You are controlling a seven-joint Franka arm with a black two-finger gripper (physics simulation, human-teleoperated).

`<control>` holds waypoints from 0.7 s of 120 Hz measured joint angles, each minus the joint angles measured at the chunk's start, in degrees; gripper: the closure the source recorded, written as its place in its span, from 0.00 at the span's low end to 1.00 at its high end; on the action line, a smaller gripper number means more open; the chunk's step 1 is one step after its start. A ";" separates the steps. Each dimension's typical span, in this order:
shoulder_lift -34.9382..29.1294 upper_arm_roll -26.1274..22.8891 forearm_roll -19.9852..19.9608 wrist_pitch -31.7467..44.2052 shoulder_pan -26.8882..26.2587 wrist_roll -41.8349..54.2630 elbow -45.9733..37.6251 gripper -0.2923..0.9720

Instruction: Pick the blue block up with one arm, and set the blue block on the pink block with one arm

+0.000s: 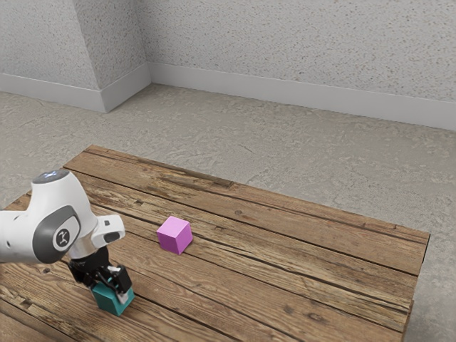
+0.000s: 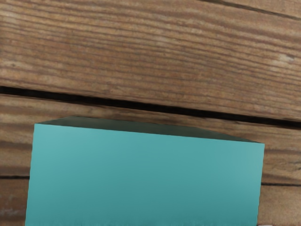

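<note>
Grasping step, likely: pincer [image 1: 114,284] low over blue block [image 1: 112,301] resting on surface [image 1: 299,271]; clamped or apart, cannot tell. Pink block [image 1: 174,235] at one o'clock, apart. Next: lift, carry, lower squarely.

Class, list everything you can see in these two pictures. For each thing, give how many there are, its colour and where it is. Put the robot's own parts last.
blue block: one, teal-blue, on the table at the exterior view's lower left, directly under the hand.
pink block: one, pink, on the table, apart from the blue block, further back and toward the exterior view's right.
table: one, brown wooden planks, under both blocks.
floor: grey, speckled, around the table.
walls: pale grey, behind the floor.
arm: one, white and grey, entering from the exterior view's left.
hand: one, black, at the blue block's top.
</note>
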 joint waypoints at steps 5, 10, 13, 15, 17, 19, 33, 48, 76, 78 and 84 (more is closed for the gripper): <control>0.16 0.00 0.18 -0.15 0.00 0.03 0.12 0.36; 0.27 0.00 0.75 -0.34 0.00 0.05 0.22 0.37; 0.30 0.00 1.31 -0.43 0.00 0.04 0.25 0.37; 0.31 0.00 1.72 -0.49 0.00 0.00 0.26 0.37; 0.34 0.00 2.08 -0.54 0.00 -0.03 0.27 0.38; 0.36 0.00 2.40 -0.59 0.00 -0.06 0.28 0.38; 0.40 0.00 3.95 -0.90 0.00 -0.33 0.29 0.40; 0.40 0.00 4.99 -1.35 0.08 -0.65 0.37 0.44; -0.25 0.00 6.81 -2.58 0.70 -1.66 1.51 0.50; -0.44 0.00 7.01 -2.83 0.70 -1.75 1.76 0.50; -0.97 0.00 8.16 -3.77 0.71 -2.12 2.64 0.50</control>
